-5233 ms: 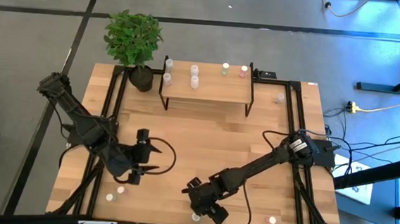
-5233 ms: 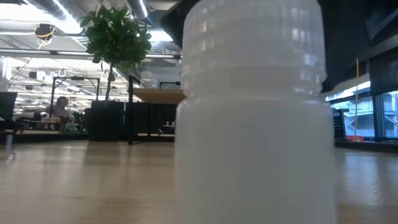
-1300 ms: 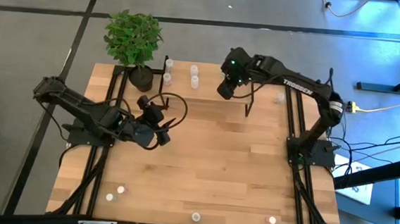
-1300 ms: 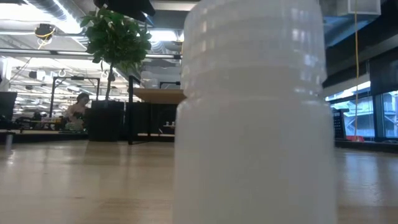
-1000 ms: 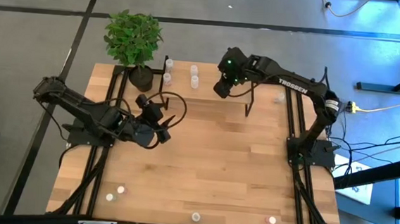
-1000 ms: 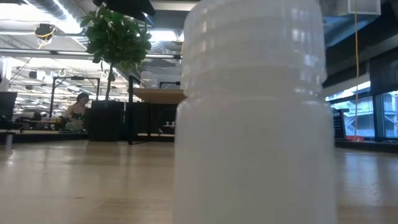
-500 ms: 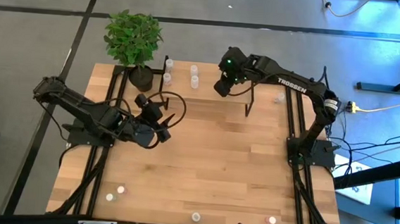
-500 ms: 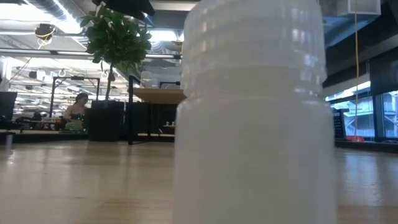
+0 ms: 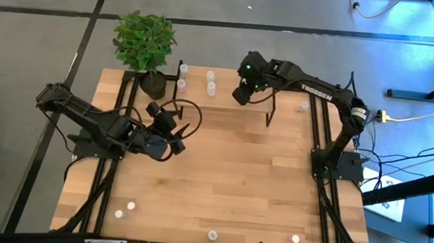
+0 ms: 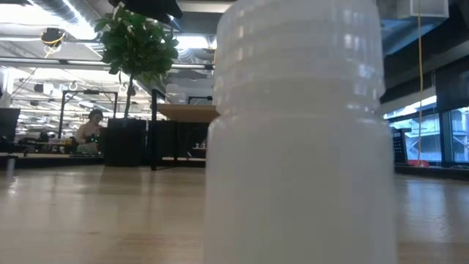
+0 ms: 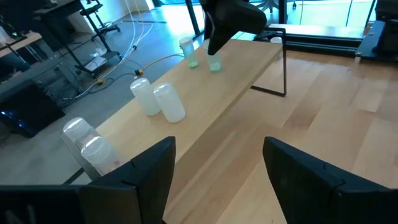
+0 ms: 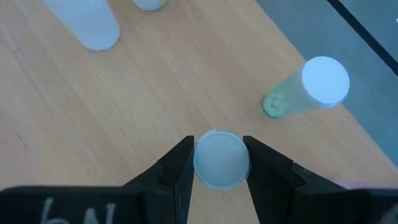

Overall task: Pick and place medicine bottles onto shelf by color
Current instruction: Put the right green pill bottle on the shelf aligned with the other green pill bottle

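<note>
Right wrist view shows the right gripper (image 12: 217, 163) closed on a bottle (image 12: 218, 158), its cap seen from above between the two dark fingers, just over the light-wood shelf (image 12: 155, 81). A green-tinted bottle (image 12: 308, 90) stands near it on the same board. From the high view, the right gripper (image 9: 242, 89) hangs over the right part of the shelf (image 9: 223, 95) at the far side of the table (image 9: 228, 176), with white bottles (image 9: 210, 83) standing toward the shelf's left end. The left gripper (image 9: 176, 134) waits above the table, nearer than the shelf's left end, its jaws apart and empty. Four more bottles (image 9: 124, 209) stand along the near table edge; one (image 10: 297, 139) fills most of the low view. A potted plant (image 9: 146, 44) sits at the far left corner.
</note>
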{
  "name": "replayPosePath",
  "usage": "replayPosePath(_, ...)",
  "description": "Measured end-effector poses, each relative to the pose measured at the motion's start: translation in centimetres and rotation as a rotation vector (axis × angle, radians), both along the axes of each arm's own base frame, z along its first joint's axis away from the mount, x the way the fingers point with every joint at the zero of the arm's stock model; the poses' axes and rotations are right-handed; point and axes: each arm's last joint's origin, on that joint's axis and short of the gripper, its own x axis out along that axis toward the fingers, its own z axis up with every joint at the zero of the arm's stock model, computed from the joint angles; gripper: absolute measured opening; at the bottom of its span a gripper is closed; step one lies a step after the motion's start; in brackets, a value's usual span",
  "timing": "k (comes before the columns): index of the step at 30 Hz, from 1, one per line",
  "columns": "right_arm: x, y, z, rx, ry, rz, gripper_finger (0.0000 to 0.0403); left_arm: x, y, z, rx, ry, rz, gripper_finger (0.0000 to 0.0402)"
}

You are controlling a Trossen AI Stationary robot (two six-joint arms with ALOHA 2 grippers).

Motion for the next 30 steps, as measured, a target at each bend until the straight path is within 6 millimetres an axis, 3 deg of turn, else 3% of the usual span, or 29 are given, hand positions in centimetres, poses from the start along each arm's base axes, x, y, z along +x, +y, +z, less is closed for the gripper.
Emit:
replayPosePath(25,0.32,-0.19,-0.38,-0.002,0.003,0.003,0.013,-0.02,0.01,-0.03,0.002,0.004,0.0,0.0237)
replayPosePath(30,0.32,-0.18,-0.56,-0.008,0.023,0.03,0.0151,-0.02,0.01,-0.03,0.002,0.004,0.0,0.0237)
